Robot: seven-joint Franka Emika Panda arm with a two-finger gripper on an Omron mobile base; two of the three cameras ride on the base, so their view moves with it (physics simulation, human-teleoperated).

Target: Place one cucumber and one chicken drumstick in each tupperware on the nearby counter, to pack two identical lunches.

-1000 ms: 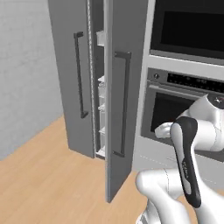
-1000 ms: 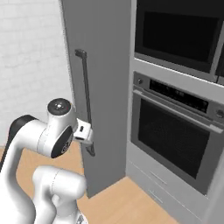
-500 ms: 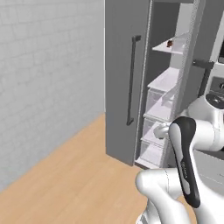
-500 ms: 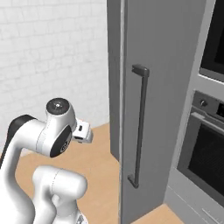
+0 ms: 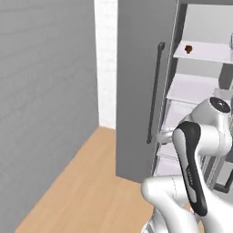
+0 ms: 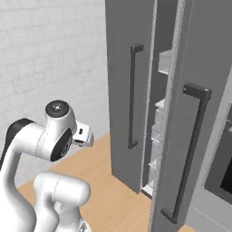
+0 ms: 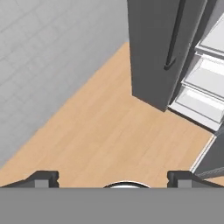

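Note:
My gripper point(image 7: 113, 177) hangs open over the pale wooden floor point(image 7: 105, 127), its two dark fingertips point(image 7: 42, 177) wide apart with nothing between them. The arm is folded close to the base, and the white hand point(image 6: 82, 135) points toward the grey fridge point(image 6: 129, 86). The cucumber, the chicken drumstick, the tupperware and the counter are out of view.
The fridge stands with two doors: a shut left door point(image 5: 139, 82) with a dark bar handle point(image 5: 154, 93) and an open right door point(image 6: 199, 136). White shelves point(image 5: 193, 88) and drawers point(image 7: 203, 87) show inside, with a small dark red item point(image 5: 188, 48) on an upper shelf. A grey wall point(image 5: 45, 100) bounds the left.
The whole picture has swung: the base has turned left, so the oven has slid almost out of view and the fridge now sits to the right. The gripper has stayed open.

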